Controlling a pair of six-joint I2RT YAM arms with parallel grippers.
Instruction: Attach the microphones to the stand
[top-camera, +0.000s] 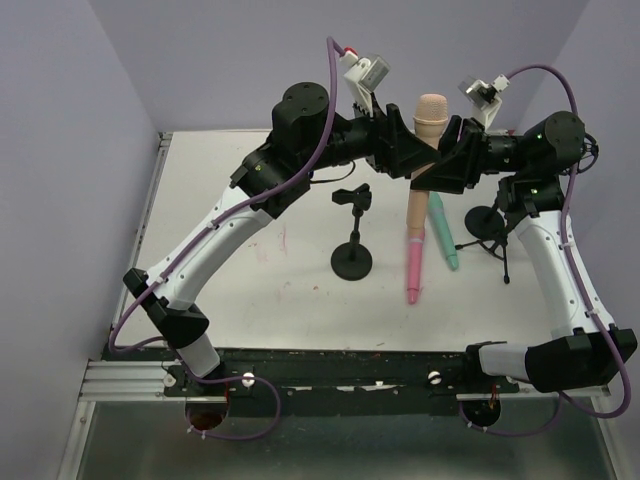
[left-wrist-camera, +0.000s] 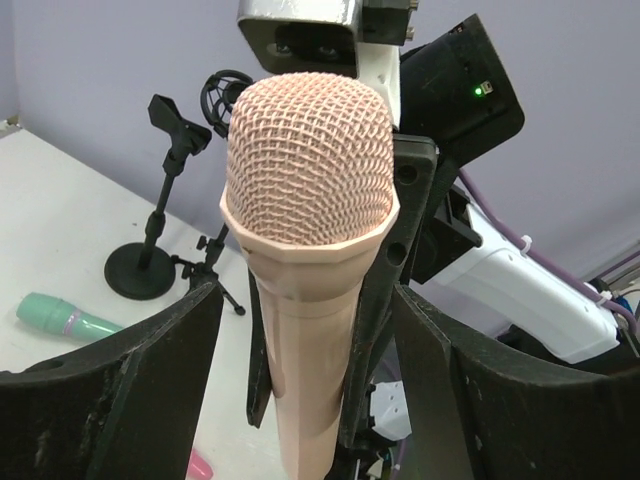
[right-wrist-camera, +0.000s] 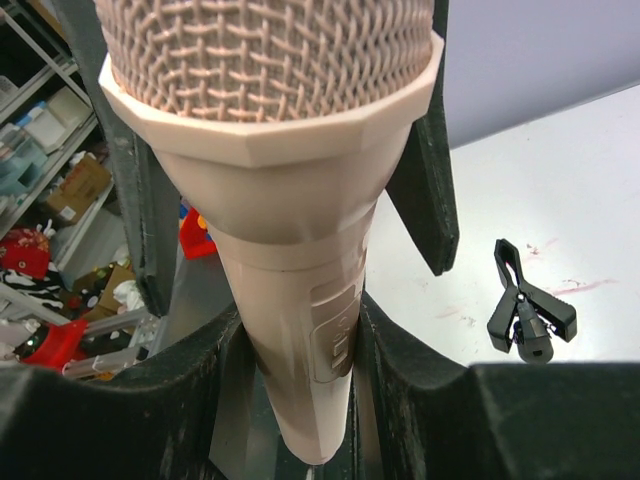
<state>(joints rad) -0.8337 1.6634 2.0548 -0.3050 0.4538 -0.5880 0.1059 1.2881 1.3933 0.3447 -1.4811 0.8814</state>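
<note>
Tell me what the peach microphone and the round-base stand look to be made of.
The peach microphone: probably plastic, smooth and matte, with moulded facets below the head; the grille is a same-coloured mesh, plastic or painted metal, unclear. The round-base stand: matte black, likely a metal disc and rod with a plastic clip, not certain.

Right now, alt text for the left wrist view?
Peach microphone, upright and centred, clamped by the right gripper behind it; the left gripper's open fingers flank it. On the table behind: teal microphone, round-base stand, tripod stand.
</note>
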